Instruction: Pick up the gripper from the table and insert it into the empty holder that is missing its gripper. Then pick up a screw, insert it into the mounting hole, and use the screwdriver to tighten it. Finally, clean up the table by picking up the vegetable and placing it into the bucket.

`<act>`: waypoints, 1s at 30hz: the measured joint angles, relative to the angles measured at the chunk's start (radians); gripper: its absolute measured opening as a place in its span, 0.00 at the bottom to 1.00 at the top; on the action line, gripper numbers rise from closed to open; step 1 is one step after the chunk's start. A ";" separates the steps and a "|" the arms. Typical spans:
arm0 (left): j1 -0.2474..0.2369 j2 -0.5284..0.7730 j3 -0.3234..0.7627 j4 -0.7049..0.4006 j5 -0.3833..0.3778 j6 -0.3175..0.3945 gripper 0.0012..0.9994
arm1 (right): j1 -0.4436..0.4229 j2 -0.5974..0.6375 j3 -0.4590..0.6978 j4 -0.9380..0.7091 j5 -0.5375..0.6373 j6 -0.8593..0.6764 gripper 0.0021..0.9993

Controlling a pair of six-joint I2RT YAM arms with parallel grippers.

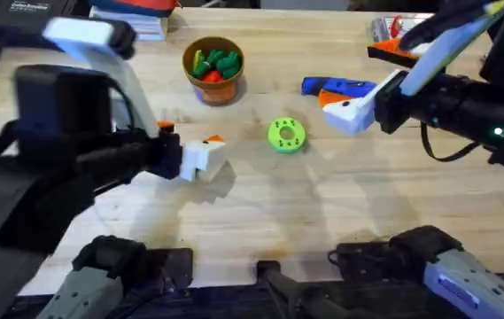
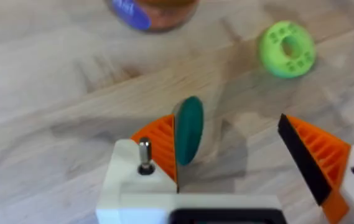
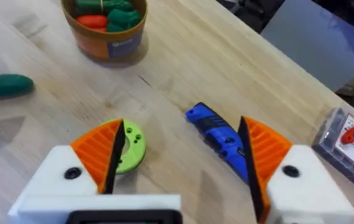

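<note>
Dark green vegetable [image 2: 189,129] lies on the wood table [image 1: 322,213], right by the orange pad [image 2: 159,144] of one left-arm finger. Can't tell if it touches the pad. Your left gripper [image 2: 226,124] is wide open w/ nothing clamped, and the veg sits inside the gap, hard over to one side. A metal screw [image 2: 144,155] stands up in that finger's white block, just behind the pad.

From the right wrist cam you see the veg [image 3: 2,86] flat on the table, apart from the bucket [image 3: 105,25]. The bucket is upright w/ green and orange toy vegetables [image 3: 105,12] heaped inside.

Your right gripper [image 3: 181,127] is also spread open and empty, up off the table. The blue screwdriver [image 3: 220,134] lies under it, near one finger, and the green holed disc [image 3: 130,146] is partly behind the other pad.

Overhead, the left gripper [image 1: 189,135] is mid-table, below-left of the bucket [image 1: 213,66]. The disc [image 1: 286,135] is between the two grippers. The right gripper [image 1: 345,106] is just beside the screwdriver [image 1: 336,86], on the right half. A clear screw box [image 3: 351,140] sits at the far right edge of the table, well apart from the bucket.
</note>
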 joint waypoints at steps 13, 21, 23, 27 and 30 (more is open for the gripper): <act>-0.177 0.301 0.000 0.058 -0.176 0.008 0.99 | 0.000 0.000 0.000 0.000 -0.003 0.022 0.99; -0.188 0.369 0.000 0.070 -0.205 0.008 0.99 | 0.000 0.000 0.000 0.000 -0.003 0.025 0.99; -0.188 0.372 0.003 0.069 -0.208 0.008 0.99 | 0.000 0.000 0.000 0.000 -0.004 0.025 0.99; -0.188 0.407 0.047 0.009 -0.212 0.007 0.99 | 0.000 0.000 0.000 0.000 -0.004 0.025 0.99; -0.188 0.468 0.095 -0.019 -0.231 0.008 0.99 | 0.000 0.000 0.000 0.000 -0.003 0.025 0.99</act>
